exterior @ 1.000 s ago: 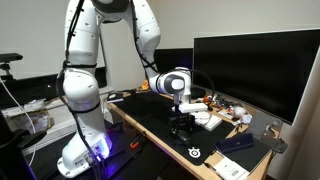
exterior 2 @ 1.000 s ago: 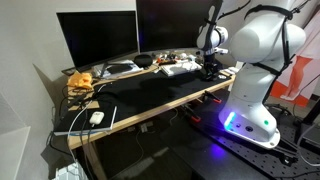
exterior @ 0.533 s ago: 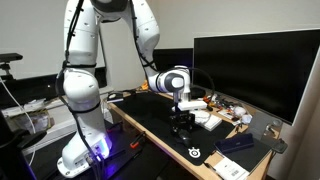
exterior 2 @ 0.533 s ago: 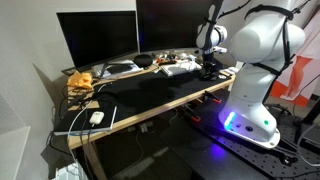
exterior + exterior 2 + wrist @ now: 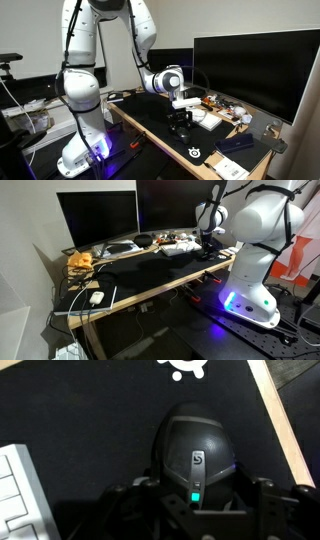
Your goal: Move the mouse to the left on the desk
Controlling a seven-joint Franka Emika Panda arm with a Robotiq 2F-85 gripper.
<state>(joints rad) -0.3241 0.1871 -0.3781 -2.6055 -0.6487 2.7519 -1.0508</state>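
The wrist has swung slightly aside since before. The tool [image 5: 197, 500] straddles the small glossy black rounded mouse [image 5: 195, 445], which shows a green light. The tool is gripping it.

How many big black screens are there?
2. In an exterior view, one screen stands at the left and the second screen right next to it. More could be hidden outside the pictures.

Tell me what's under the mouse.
The black mat lies under the mouse, its white logo showing clear of it. The patch directly beneath is covered by the mouse's body.
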